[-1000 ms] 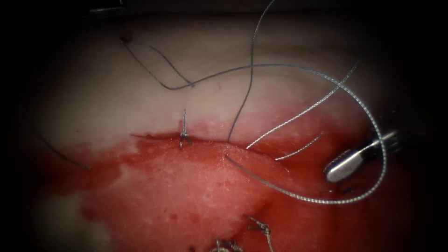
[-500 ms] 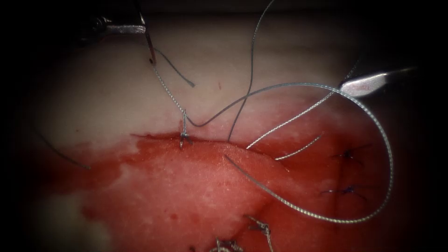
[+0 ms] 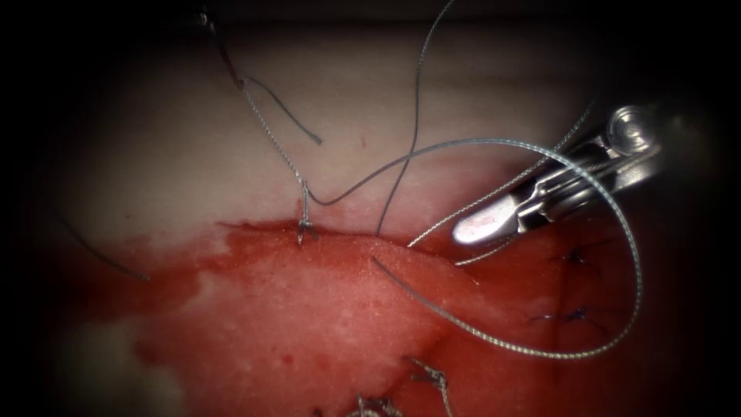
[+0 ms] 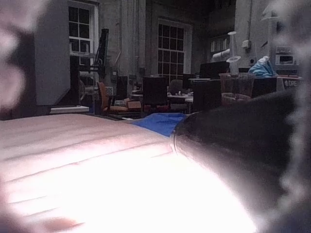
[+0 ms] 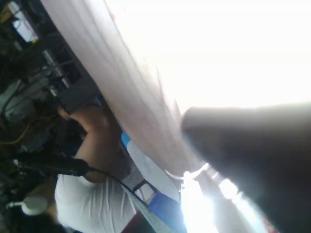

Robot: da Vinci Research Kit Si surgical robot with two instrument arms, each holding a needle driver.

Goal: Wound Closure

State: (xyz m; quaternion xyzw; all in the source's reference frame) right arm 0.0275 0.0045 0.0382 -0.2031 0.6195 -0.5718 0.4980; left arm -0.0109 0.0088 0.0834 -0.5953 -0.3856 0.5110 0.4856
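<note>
The tissue [image 3: 193, 162] has a cut [image 3: 255, 226] running across it, wet with red fluid [image 3: 309, 309] below. My left tool [image 3: 204, 17] sits dim at the far upper left, shut on the dark curved needle [image 3: 229, 66]. The needle hangs free above the tissue, left of the stitch. Thread [image 3: 274, 143] runs taut from the needle down to a stitch [image 3: 306, 224] on the cut. From there it swings in a wide loop [image 3: 634, 262] to the right and back into the tissue [image 3: 376, 260]. My right tool [image 3: 478, 224] lies inside that loop just above the cut, jaws shut, holding nothing.
Loose thread ends lie across the pale upper tissue: a long one [image 3: 417, 116], a short one [image 3: 289, 116] and a braided one [image 3: 432, 232]. Older dark knots [image 3: 575, 256] sit at the right, and more knots [image 3: 428, 377] at the lower edge.
The left tool has lifted the needle up and to the left, drawing thread taut from the stitch. The right tool rose from the lower right, then came down-left towards the cut.
</note>
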